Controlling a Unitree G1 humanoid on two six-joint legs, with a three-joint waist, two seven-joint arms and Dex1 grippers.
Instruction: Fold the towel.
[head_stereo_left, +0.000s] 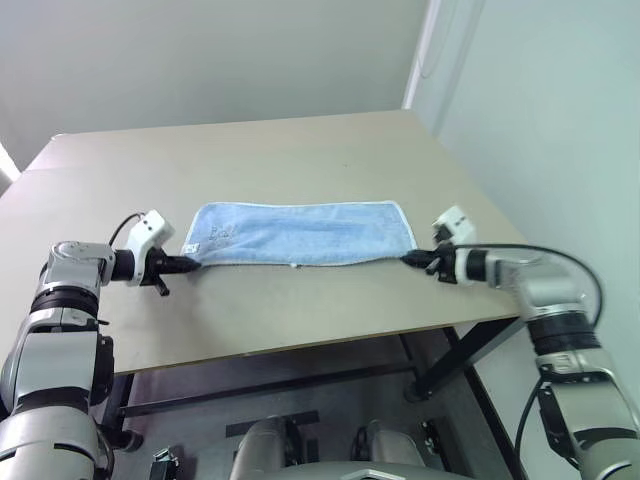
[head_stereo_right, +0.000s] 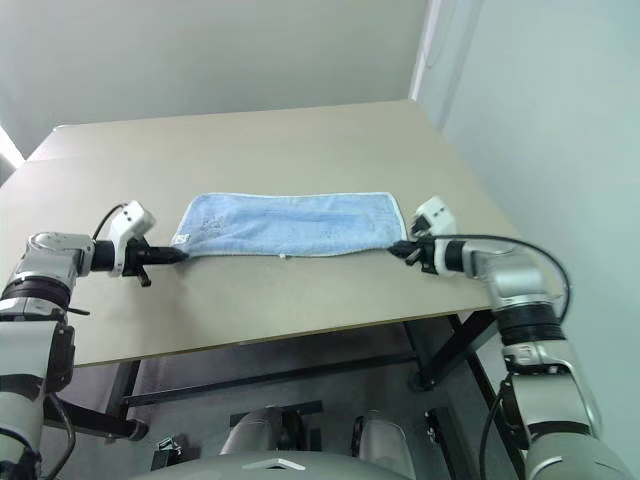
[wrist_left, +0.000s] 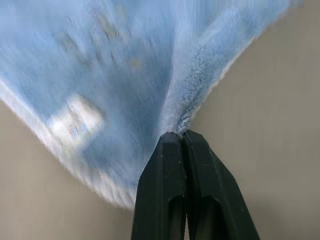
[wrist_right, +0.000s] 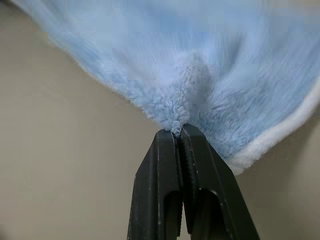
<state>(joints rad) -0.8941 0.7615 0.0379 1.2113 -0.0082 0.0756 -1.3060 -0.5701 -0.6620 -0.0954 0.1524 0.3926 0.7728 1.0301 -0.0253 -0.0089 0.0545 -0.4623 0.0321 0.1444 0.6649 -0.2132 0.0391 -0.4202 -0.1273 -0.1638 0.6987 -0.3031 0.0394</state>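
Left gripper (head_stereo_left: 188, 264) is clamped on the near left corner of the towel (head_stereo_left: 300, 233), its two black fingers (wrist_left: 165, 170) pressed together with a pinch of fluffy blue cloth between their tips. A small white tag (wrist_left: 75, 120) lies on the cloth close to that corner. Between the two arms, the towel stretches across the middle of the beige desk (head_stereo_left: 300, 160) as a long, narrow light blue band with whitish edging. At the far end, the right gripper (head_stereo_left: 410, 258) is likewise shut on the near right corner, a tuft of terry caught between its fingers (wrist_right: 200, 165), close to the desk's right edge.
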